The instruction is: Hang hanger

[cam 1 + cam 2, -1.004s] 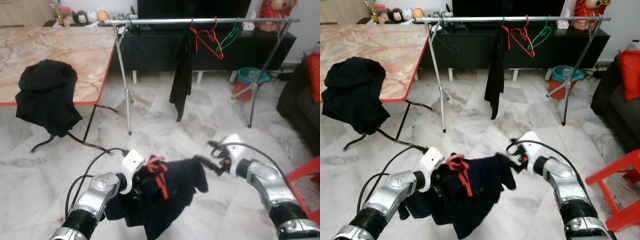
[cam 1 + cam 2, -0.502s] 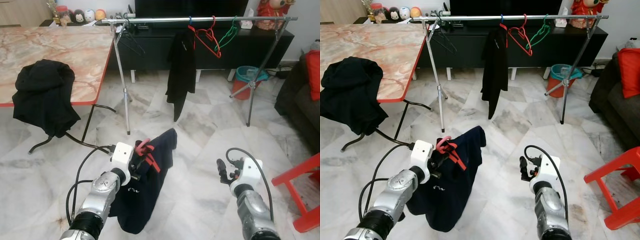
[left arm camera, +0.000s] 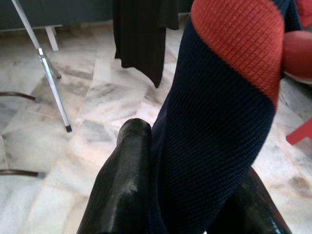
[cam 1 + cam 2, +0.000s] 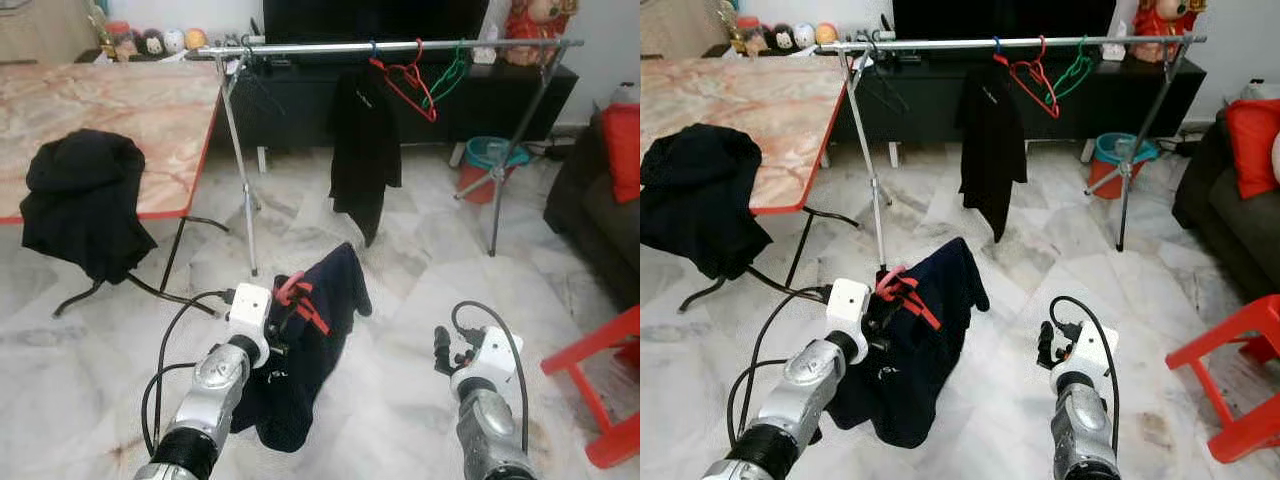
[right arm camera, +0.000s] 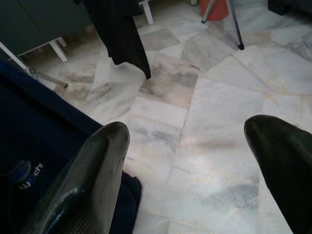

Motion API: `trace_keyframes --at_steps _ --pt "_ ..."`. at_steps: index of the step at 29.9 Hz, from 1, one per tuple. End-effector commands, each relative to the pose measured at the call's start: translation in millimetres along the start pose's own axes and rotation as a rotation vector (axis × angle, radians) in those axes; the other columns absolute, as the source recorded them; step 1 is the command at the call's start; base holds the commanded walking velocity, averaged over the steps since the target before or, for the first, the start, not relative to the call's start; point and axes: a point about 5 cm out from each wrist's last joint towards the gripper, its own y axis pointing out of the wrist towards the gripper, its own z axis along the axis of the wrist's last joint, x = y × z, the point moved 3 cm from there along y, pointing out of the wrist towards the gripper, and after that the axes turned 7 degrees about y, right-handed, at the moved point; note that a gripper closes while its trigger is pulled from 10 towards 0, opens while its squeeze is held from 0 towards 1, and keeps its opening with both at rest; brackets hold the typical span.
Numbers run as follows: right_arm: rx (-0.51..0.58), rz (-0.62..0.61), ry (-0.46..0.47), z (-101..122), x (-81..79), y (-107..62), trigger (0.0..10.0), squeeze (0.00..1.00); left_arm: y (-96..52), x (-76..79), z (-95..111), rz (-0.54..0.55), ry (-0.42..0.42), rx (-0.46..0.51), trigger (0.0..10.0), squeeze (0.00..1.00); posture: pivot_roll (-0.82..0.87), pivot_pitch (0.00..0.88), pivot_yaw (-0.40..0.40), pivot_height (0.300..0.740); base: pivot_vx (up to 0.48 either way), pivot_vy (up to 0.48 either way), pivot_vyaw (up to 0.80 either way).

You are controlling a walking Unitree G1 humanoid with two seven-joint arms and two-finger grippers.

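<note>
Our left pincer is clenched on a red hanger that carries a dark navy garment, held above the marble floor, with the cloth draping down below and just right of its fingers. Our right pincer, well apart to the right at about the same height, has its fingers spread and grips nothing. Beyond the left pincer stands the clothes rail with a black garment and what appear to be red and green hangers, and off to its left a tabletop with black clothing draped over its edge.
</note>
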Motion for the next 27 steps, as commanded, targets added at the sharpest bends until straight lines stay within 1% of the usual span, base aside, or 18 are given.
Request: trace_keyframes --at_steps 1,6,18,20,22,23,25,26,27 --pt "-0.008 -0.014 0.004 -2.4 0.1 0.0 10.0 0.00 3.9 -0.9 9.8 0.007 0.006 0.040 10.0 0.00 -0.01 0.010 -0.018 0.740 0.244 0.000 0.00" --pt "-0.036 -0.031 0.017 -10.2 2.1 -2.1 10.0 0.00 4.6 0.9 11.0 0.000 0.003 0.046 10.0 0.00 -0.01 0.000 -0.009 0.740 0.254 0.000 0.00" --pt "-0.042 -0.026 0.024 -14.6 -0.2 -3.6 10.0 0.00 3.3 0.2 5.3 0.001 -0.004 0.030 10.0 0.00 -0.02 0.000 -0.001 0.740 0.282 0.000 0.00" --pt "-0.040 -0.032 0.023 -14.8 1.3 -4.0 10.0 0.00 1.1 -3.4 -0.1 0.025 -0.003 0.011 10.0 0.00 -0.02 0.000 0.000 0.740 0.315 0.000 0.00" --pt "-0.041 -0.053 0.025 -14.7 6.5 -4.3 10.0 0.00 -3.7 -12.4 -9.9 0.076 -0.002 -0.026 10.0 0.00 -0.02 0.000 0.002 0.740 0.315 0.000 0.00" --pt "-0.041 -0.058 0.027 -14.4 8.1 -4.3 10.0 0.00 -5.6 -16.0 -12.9 0.098 -0.017 -0.036 10.0 0.00 -0.02 0.000 0.002 0.740 0.315 0.000 0.00" --pt "-0.036 -0.076 0.026 -12.5 12.4 -4.0 10.0 0.00 -12.0 -26.3 -22.9 0.159 -0.073 -0.065 10.0 0.00 -0.01 0.000 0.000 0.740 0.313 0.000 0.00" --pt "-0.036 -0.076 0.026 -12.5 12.4 -4.0 10.0 0.00 -12.0 -26.3 -22.9 0.159 -0.073 -0.065 10.0 0.00 -0.01 0.000 0.000 0.740 0.311 0.000 0.00" --pt "-0.035 -0.082 0.028 -11.7 14.1 -3.7 10.0 0.00 -15.6 -27.5 -27.9 0.165 -0.086 -0.077 10.0 0.00 -0.01 0.000 -0.003 0.740 0.311 0.000 0.00"
